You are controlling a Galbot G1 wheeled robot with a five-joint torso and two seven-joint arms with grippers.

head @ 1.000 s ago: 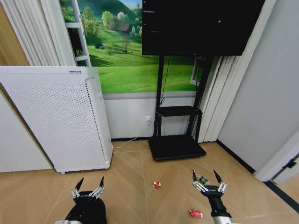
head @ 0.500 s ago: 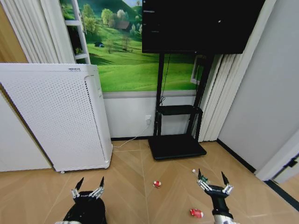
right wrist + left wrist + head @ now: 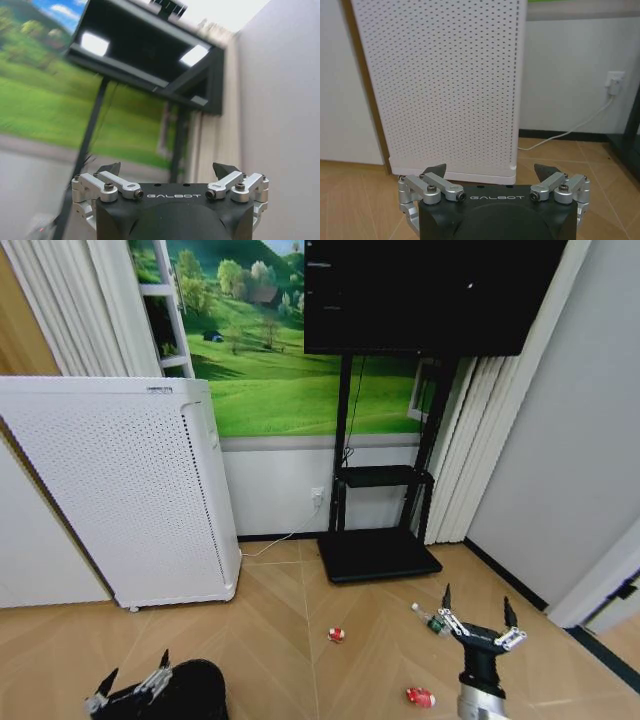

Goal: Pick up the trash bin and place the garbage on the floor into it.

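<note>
The trash bin (image 3: pixel 192 690), round and black, stands on the floor at the bottom left of the head view. My left gripper (image 3: pixel 134 670) is open just to its left, holding nothing; the left wrist view shows its fingers (image 3: pixel 491 170) spread and facing the white air purifier. The garbage lies on the wood floor: one red-and-white piece (image 3: pixel 337 634) in the middle, another (image 3: pixel 420 698) near my right arm, and a small clear bottle with a green label (image 3: pixel 431 620). My right gripper (image 3: pixel 477 602) hangs open and empty just right of the bottle, and in the right wrist view (image 3: pixel 167 167) it points up at the screen.
A tall white perforated air purifier (image 3: pixel 120 490) stands at the left against the wall, with a cable (image 3: pixel 280 540) running to a wall socket. A black TV stand (image 3: pixel 378 552) with a large screen (image 3: pixel 430 295) occupies the middle back. Grey walls close in on the right.
My left gripper has swung left and down, off the top of the bin. My right gripper has moved right and slightly up, past the bottle. The litter has stayed put.
</note>
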